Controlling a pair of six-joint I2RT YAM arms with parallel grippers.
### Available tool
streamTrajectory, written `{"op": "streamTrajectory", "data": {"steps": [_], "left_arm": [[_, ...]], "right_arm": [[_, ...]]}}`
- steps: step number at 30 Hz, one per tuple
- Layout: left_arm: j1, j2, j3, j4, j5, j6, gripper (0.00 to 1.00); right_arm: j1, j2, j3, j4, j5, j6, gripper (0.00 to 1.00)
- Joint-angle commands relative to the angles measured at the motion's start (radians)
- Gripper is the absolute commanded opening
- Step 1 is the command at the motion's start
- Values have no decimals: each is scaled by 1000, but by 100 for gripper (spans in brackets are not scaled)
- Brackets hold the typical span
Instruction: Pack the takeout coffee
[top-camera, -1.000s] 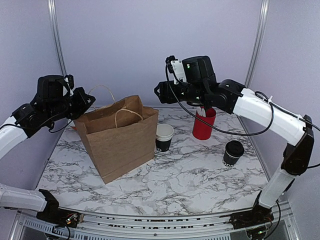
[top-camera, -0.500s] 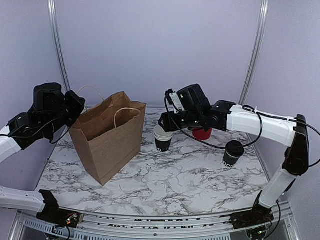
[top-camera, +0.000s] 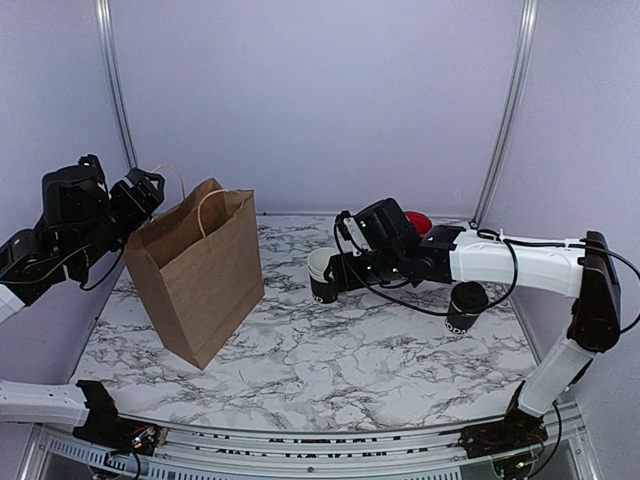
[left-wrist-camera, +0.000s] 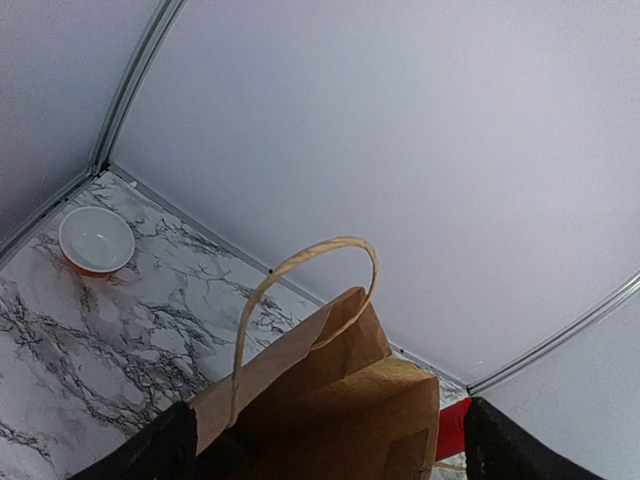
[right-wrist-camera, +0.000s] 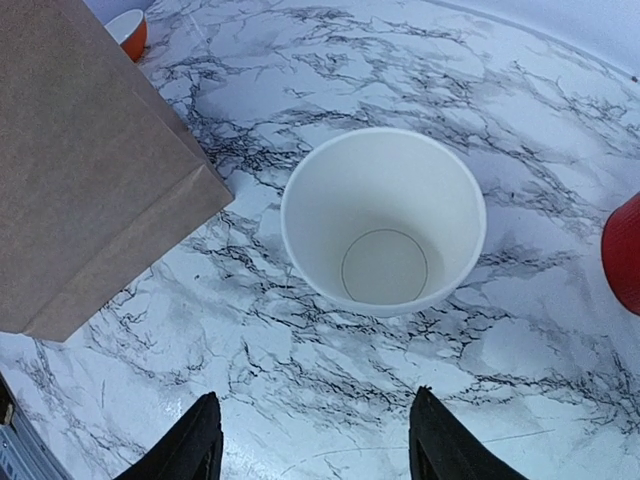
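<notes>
An open paper cup (top-camera: 320, 272), black outside and white inside, stands upright near the table's middle. In the right wrist view the cup (right-wrist-camera: 383, 220) is empty and lies just ahead of my right gripper (right-wrist-camera: 318, 440), which is open and apart from it. In the top view that gripper (top-camera: 337, 274) sits low at the cup's right side. A second black cup with a black lid (top-camera: 465, 305) stands further right. My left gripper (top-camera: 138, 190) is at the top left of the brown paper bag (top-camera: 195, 275). Its fingers (left-wrist-camera: 150, 450) stand wide open astride the bag's rim (left-wrist-camera: 330, 340).
A red cup (top-camera: 418, 221) stands behind my right arm, mostly hidden; its edge also shows in the wrist views (right-wrist-camera: 625, 255) (left-wrist-camera: 452, 428). An orange-and-white bowl (left-wrist-camera: 96, 240) sits in the far left corner behind the bag. Pale walls close in the marble table (top-camera: 350, 360).
The left arm dragged the bag leftward, then its gripper opened. The right arm came down almost straight from high above the open cup to its right side, its jaws narrowing a little.
</notes>
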Motion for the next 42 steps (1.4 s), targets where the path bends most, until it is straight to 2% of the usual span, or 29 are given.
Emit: {"op": "streamTrajectory", "data": {"steps": [1,8,11,15,20,22,25,29,36,42], "left_arm": [[-2,-72,67,-109,-80,116,98],[33,-106,113,-285,-240,99,99],[161,-94,93,-339,-193,61,99],[446,-98,2,-333,64,32,99],[807,-71,-207,-214,562,-24,99],[888,-40,-309,-139,716,-55,98],[898,23,-433,-30,822,-73,97],[882,80,-530,87,892,-94,97],[760,230,-621,306,919,-192,98],[626,339,-632,437,901,-273,98]], "right_arm": [[4,-57,-44,28,-1,32,61],[5,-94,-126,51,-1,62,60],[8,-106,-152,60,-2,80,59],[13,-128,-180,58,0,88,59],[13,-172,-219,58,15,96,59],[14,-189,-237,60,22,99,59],[14,-212,-258,61,32,105,59],[13,-223,-277,74,33,108,59],[14,-220,-280,84,36,103,58],[13,-250,-295,60,71,106,58]]}}
